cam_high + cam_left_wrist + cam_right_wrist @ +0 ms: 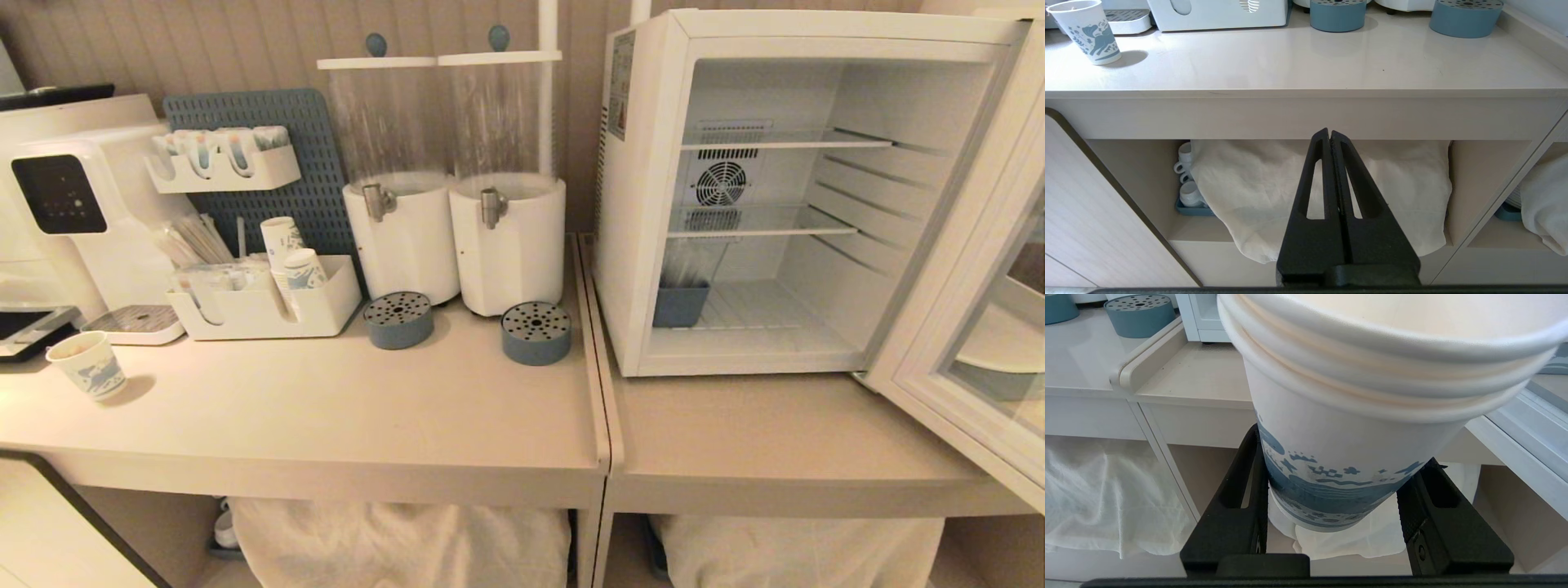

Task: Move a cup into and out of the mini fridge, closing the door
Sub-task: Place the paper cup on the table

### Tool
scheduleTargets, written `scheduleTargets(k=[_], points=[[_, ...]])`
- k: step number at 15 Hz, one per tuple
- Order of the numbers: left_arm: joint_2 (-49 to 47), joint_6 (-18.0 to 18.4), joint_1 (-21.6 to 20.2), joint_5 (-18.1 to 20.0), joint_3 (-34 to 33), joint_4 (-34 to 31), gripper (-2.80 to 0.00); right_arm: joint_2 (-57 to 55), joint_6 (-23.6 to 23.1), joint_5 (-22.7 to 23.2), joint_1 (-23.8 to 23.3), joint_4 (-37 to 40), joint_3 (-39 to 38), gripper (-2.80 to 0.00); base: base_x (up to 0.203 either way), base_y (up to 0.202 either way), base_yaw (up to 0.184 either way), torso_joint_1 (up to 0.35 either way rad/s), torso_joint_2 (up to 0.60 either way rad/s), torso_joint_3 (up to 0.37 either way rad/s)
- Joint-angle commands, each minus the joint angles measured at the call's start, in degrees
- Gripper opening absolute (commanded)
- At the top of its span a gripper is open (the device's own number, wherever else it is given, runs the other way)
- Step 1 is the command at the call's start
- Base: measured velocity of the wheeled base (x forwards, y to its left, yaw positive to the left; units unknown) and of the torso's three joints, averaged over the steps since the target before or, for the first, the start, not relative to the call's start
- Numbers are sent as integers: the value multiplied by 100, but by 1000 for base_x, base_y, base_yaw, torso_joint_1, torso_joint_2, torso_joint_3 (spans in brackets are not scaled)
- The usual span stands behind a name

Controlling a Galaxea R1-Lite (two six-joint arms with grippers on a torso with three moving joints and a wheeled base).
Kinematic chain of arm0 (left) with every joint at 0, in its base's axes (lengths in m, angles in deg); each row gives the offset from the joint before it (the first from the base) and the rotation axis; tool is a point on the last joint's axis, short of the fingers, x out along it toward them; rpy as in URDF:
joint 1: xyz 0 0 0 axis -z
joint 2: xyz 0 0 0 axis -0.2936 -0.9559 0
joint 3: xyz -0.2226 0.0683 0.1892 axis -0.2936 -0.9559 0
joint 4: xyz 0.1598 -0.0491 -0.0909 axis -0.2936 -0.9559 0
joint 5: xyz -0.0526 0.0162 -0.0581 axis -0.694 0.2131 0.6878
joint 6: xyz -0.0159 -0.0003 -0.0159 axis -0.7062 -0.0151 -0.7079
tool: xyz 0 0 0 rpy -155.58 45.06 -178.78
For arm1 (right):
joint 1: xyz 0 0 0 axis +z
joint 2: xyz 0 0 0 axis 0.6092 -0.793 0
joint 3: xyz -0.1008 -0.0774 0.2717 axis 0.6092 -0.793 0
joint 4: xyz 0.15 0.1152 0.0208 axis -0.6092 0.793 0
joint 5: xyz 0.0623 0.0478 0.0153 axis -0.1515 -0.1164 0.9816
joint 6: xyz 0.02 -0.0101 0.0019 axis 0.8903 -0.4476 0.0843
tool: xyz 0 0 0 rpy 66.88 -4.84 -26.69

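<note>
Head view shows the fridge standing on the right-hand surface, its door swung wide open toward the right edge of the picture. Inside are two wire shelves and a round fan on the back wall; a small blue bin sits at the left of the fridge floor. Neither arm appears in this view.

On the left-hand surface stand two drink dispensers with blue drip cups in front of them, a white organizer holding stacked cups, and a water machine at the far left. Another patterned cup stands alone near that machine, well apart from the fridge.

Right wrist view shows the right pincer pinching a stack of nested cups near its base, one finger on each side of the blue-printed band. The stack is upright, its inside white, and it hangs in front of the surface edge, below and short of the fridge, not inside it.

Left wrist view shows the left pincer with its fingers pressed together, holding nothing, hanging low in front of the left-hand surface, before the shelf where a white cloth lies beside some small white mugs.
</note>
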Motion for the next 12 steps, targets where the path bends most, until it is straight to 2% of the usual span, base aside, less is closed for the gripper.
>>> scheduleTargets(k=[1, 3, 10, 12], points=[[11, 5, -1, 1, 0, -2, -280, -28, -4, 4, 2, 4, 0, -280, 0, 0, 0, 0, 0, 0], [11, -4, -1, 1, 0, -2, -280, -28, -4, 4, 2, 4, 0, -280, -112, 0, -3, 4, 14, -3], [11, -4, -1, -8, 0, -2, -280, -28, 2, 4, 2, 4, 0, -280, -188, 0, 1, 2, 3, 2], [11, -4, -1, -8, 0, -2, -280, -28, -4, 4, 2, 4, 0, -280, -52, 0, 2, 3, -4, 4]])
